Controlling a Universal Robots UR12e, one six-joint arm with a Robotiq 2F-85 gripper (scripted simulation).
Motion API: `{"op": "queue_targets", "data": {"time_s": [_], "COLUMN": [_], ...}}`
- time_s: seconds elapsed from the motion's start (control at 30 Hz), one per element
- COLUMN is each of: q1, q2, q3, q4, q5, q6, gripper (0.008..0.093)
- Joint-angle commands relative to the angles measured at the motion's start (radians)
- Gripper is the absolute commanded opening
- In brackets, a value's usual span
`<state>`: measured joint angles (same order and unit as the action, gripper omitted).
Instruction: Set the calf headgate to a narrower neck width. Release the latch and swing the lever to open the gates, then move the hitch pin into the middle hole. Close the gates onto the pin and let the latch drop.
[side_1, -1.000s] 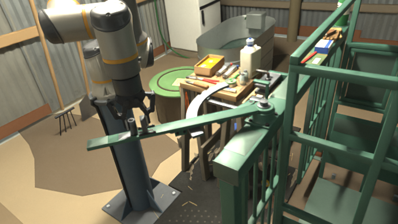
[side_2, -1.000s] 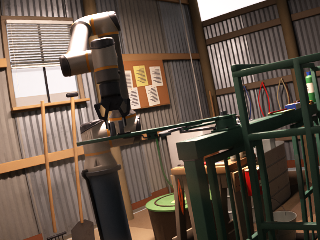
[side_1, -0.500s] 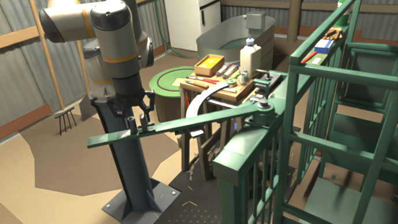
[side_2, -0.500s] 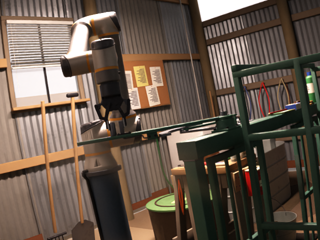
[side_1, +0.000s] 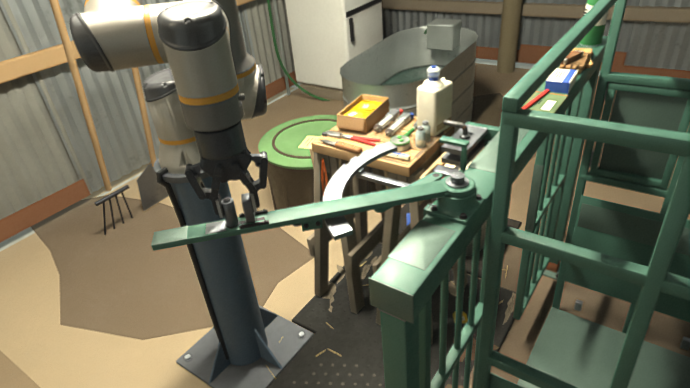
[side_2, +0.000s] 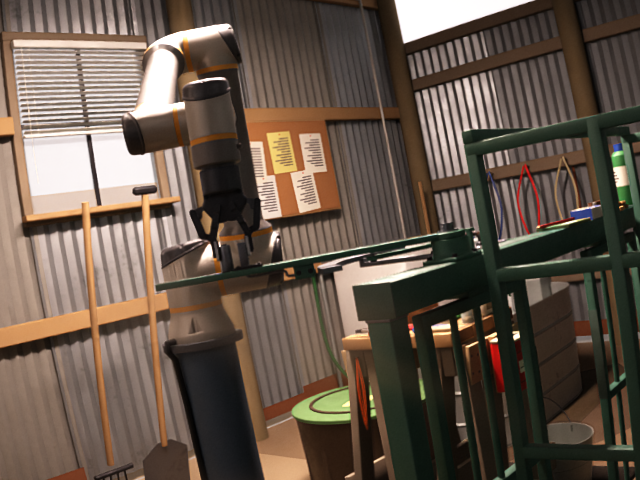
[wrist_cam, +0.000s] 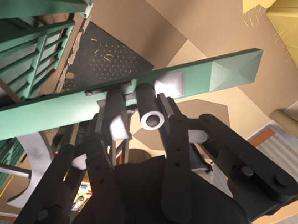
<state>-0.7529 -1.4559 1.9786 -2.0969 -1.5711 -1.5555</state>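
The hitch pin stands in the bracket on top of the headgate by the lever's pivot. The long green lever (side_1: 310, 212) (side_2: 289, 266) (wrist_cam: 133, 88) reaches out from its pivot (side_1: 457, 192) on the headgate toward the robot's pedestal, and near its free end stand a dark upright handle post (side_1: 229, 211) (wrist_cam: 148, 109) and a grey latch piece (side_1: 248, 207) (wrist_cam: 116, 116) side by side. A curved grey quadrant plate (side_1: 347, 182) passes under the lever. My gripper (side_1: 239, 207) (side_2: 232, 253) (wrist_cam: 138, 122) comes down from above and is clamped around the handle post and latch piece.
Behind the lever stands a wooden table (side_1: 380, 145) crowded with tools, a yellow tray and a white jug (side_1: 434, 97), with a green barrel (side_1: 295, 145) and metal trough (side_1: 415, 65) beyond. The robot's pedestal (side_1: 225, 280) rises just under the lever's end. Long-handled tools (side_2: 150, 320) lean on the wall.
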Motion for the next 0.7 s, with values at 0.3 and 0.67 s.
{"op": "queue_targets", "data": {"time_s": [0.3, 0.67], "q1": [0.000, 0.002], "q2": [-0.018, -0.041], "q3": [0.021, 0.047], "q4": [-0.001, -0.004], "q5": [0.000, 0.000], "q6": [0.029, 0.069], "gripper": [0.0080, 0.0080]}}
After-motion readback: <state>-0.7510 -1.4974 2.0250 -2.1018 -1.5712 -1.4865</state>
